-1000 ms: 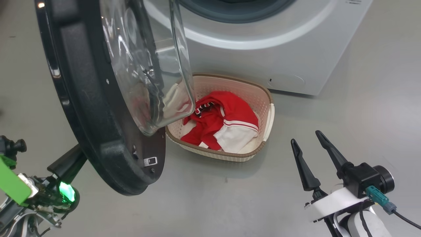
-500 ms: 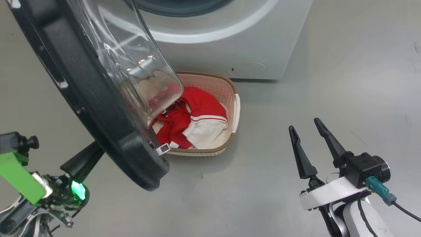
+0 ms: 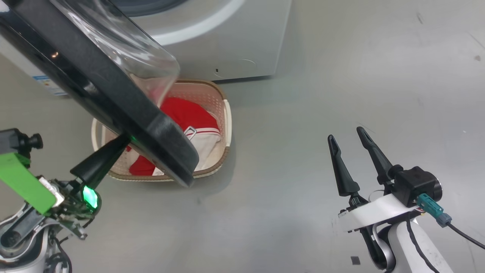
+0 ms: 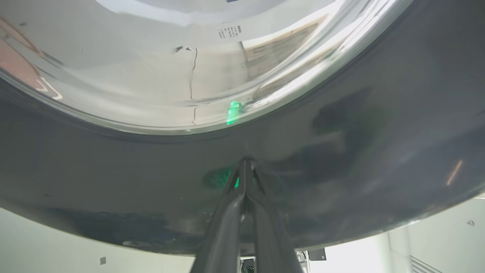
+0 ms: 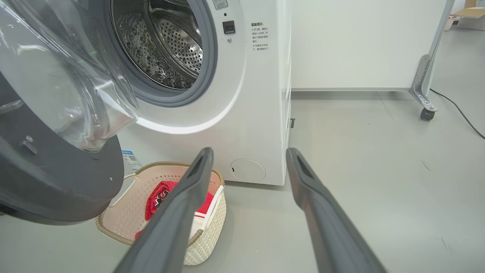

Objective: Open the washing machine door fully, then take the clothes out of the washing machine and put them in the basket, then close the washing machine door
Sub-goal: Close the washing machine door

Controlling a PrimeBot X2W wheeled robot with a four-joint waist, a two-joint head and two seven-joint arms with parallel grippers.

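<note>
Washing machine door (image 3: 106,102) stands about half swung, its glass bowl (image 3: 125,57) hanging over the basket (image 3: 226,125), which sits on the floor (image 3: 303,94) just in front of the washing machine (image 3: 227,45). The clothes (image 3: 189,115) lie inside the basket and the drum (image 5: 166,49) looks empty, so I judge the last step is in hand — the closing. The left gripper (image 3: 120,142) has its two fingers pressed together, holding nothing, with the tips against the door's black outer rim. The right gripper (image 3: 345,133) is spread wide and empty above the floor, well apart from the door. The next move calls for a steady push along the door's arc until it latches — the tips may slip on the glossy rim.
</note>
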